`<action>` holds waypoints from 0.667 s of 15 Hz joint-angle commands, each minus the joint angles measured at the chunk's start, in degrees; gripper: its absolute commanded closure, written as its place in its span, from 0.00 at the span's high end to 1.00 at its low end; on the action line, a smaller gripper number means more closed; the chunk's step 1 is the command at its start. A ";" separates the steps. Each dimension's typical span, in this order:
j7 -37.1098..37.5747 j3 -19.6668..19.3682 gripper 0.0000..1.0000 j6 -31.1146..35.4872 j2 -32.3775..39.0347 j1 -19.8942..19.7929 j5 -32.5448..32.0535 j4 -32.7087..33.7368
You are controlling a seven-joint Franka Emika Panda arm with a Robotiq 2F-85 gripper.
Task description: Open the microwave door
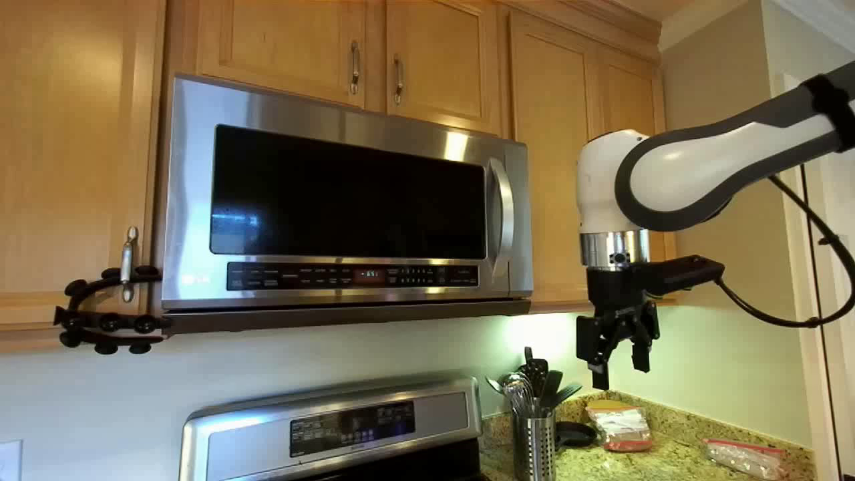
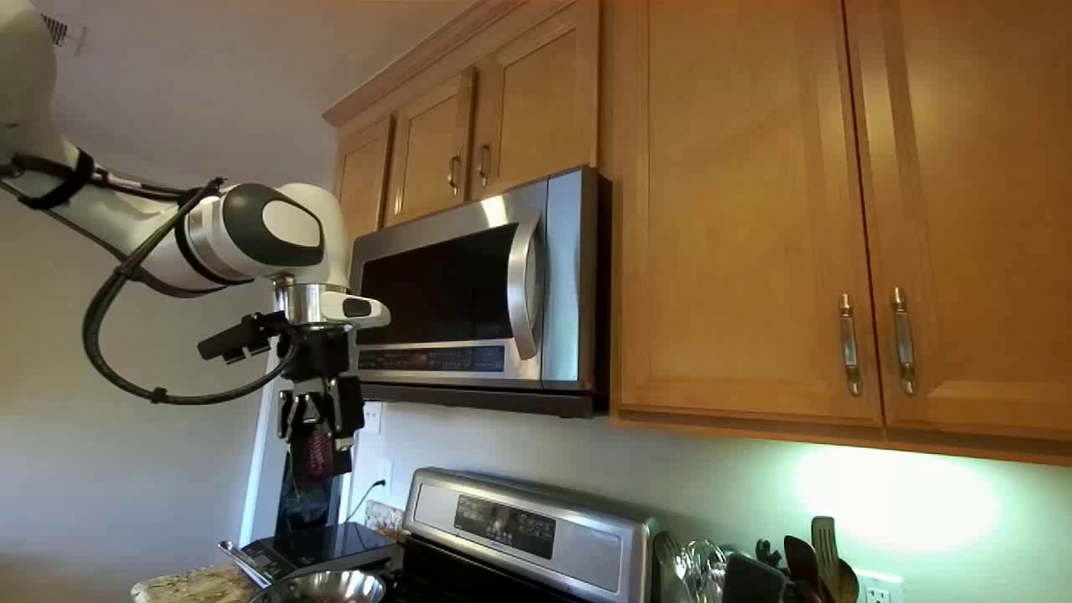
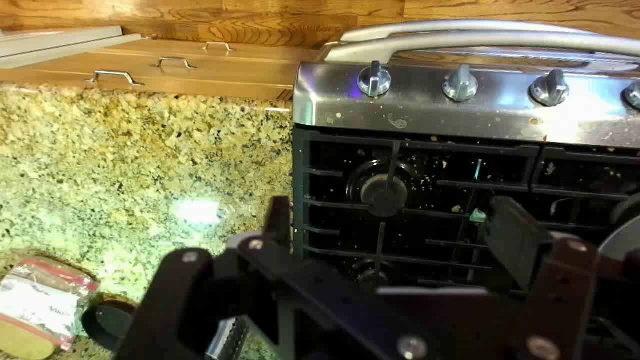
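The microwave door is shut, with a dark glass window in a steel frame. It also shows at an angle in an exterior view. Its curved vertical steel handle is at the door's right edge and shows in an exterior view. My gripper points down, apart from the handle, with its fingertips lower than the microwave's bottom edge. It hangs at the left in an exterior view. In the wrist view my gripper is open and empty, fingers wide apart. The door is out of the wrist view.
A steel stove panel stands below the microwave. A utensil holder and bags are on the granite counter. Black stove grates lie under my gripper. Wooden cabinets surround the microwave. A steel pan sits low.
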 commanded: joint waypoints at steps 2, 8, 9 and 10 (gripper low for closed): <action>0.36 -0.63 1.00 -0.18 0.12 0.76 -0.43 0.14; -2.68 -2.41 1.00 0.80 -0.75 1.05 -0.39 -0.81; -4.32 -3.42 1.00 0.90 -1.12 1.16 -0.23 -0.92; -6.70 -4.57 1.00 1.10 -1.46 1.27 -0.32 -0.94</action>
